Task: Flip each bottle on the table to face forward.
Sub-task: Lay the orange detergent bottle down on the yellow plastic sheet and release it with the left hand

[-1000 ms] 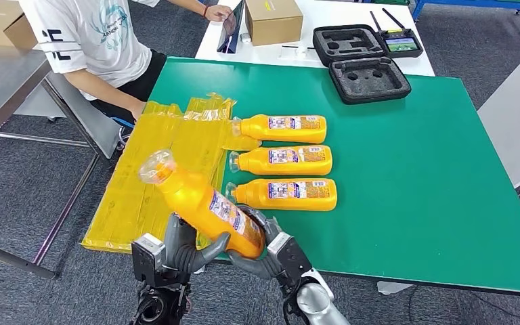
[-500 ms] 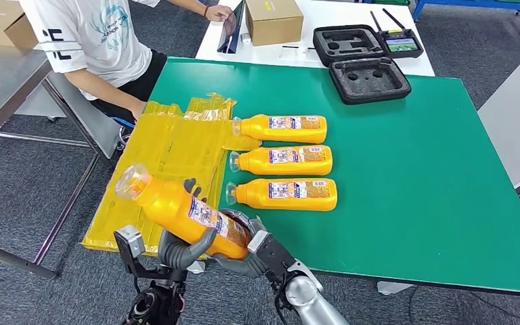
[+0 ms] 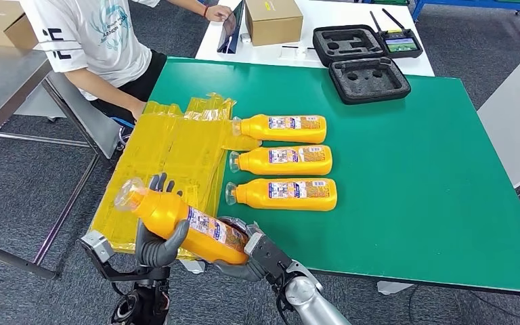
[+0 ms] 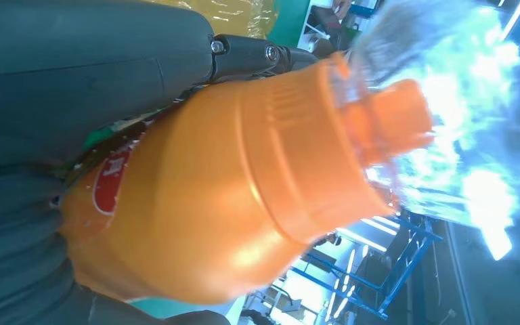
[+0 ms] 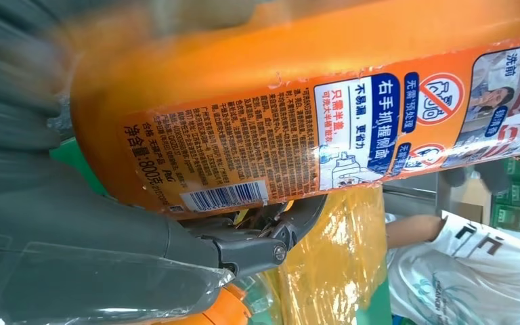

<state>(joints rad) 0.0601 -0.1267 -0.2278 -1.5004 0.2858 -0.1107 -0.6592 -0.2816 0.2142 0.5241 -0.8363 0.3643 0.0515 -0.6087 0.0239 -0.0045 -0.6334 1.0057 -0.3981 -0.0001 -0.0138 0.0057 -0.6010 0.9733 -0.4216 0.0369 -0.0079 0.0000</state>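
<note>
An orange bottle (image 3: 183, 225) with a clear cap is held in the air over the table's near-left corner, cap pointing left. My left hand (image 3: 154, 237) is open around its neck end and my right hand (image 3: 247, 257) holds its base. The left wrist view has the bottle (image 4: 244, 183) close up with its clear cap. In the right wrist view its back label with a barcode (image 5: 325, 135) faces the camera. Three more orange bottles (image 3: 283, 127) (image 3: 284, 160) (image 3: 284, 193) lie in a column on the green table (image 3: 413, 189), caps to the left, printed labels up.
Yellow plastic wrapping (image 3: 169, 156) covers the table's left edge. A person in a white shirt (image 3: 91, 40) sits at the far left corner. An open black foam case (image 3: 369, 78) and a cardboard box (image 3: 273, 19) stand at the back.
My right hand has carried the bottle leftward and lower. My left hand slid from mid-body toward the neck. The three lying bottles have not moved.
</note>
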